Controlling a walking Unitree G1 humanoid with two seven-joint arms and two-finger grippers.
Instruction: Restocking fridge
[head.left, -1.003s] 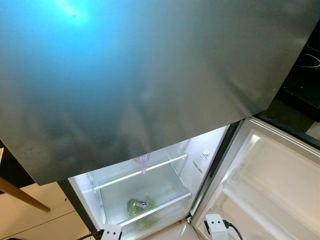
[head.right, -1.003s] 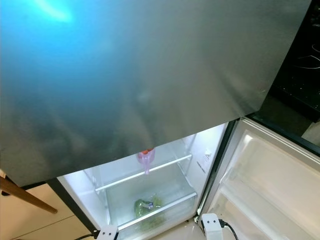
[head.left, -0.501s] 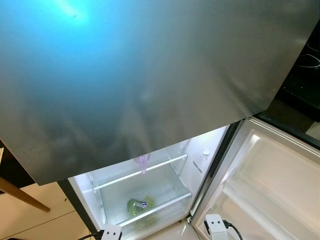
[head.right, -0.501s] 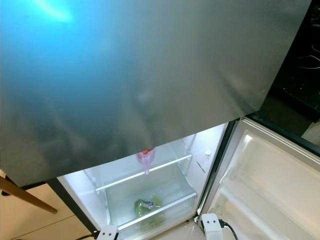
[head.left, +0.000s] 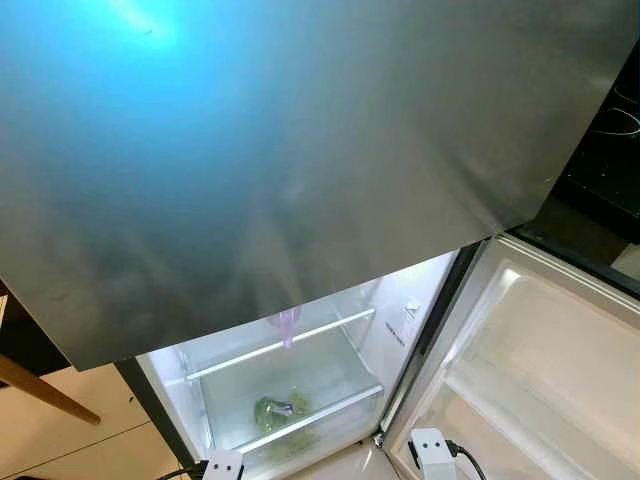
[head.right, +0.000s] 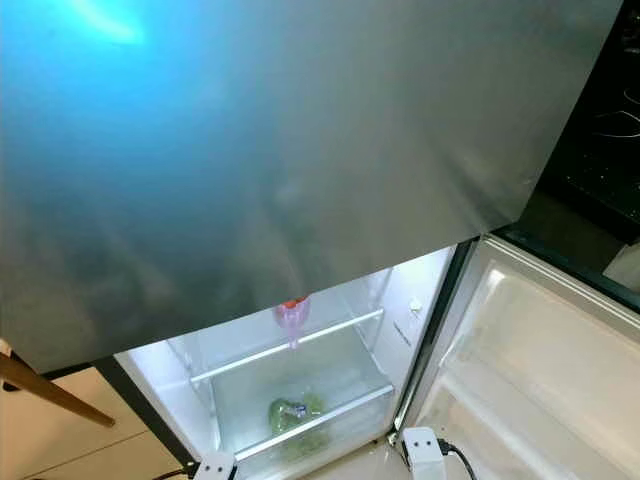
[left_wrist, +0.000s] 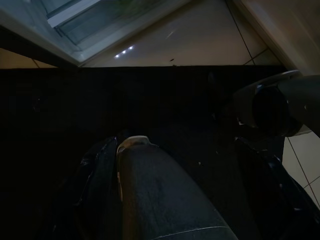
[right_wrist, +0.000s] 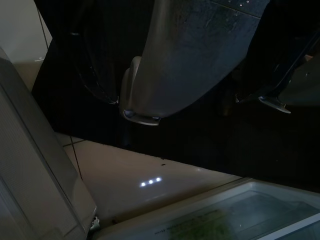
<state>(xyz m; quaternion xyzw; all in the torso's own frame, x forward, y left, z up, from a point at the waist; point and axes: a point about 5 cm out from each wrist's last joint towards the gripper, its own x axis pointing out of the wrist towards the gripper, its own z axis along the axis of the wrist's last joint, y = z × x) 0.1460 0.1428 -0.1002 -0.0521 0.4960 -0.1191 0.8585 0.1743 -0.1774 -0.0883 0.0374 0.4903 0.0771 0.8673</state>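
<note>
Below the grey upper door (head.left: 300, 160), the fridge (head.left: 400, 330) stands open and lit. Greens (head.right: 292, 410) lie in its bottom drawer, under a glass shelf (head.left: 285, 345); a purple item (head.right: 291, 318) hangs at the upper door's edge, its top cut off. Lower door (head.left: 540, 370) swung wide to the right, with bare racks. Both arms hang low by the tiled floor (left_wrist: 200, 40), ahead of the fingers. Left gripper (left_wrist: 200, 190) and right gripper (right_wrist: 200, 75) sit in deep shade: I cannot tell whether either is parted or closed.
</note>
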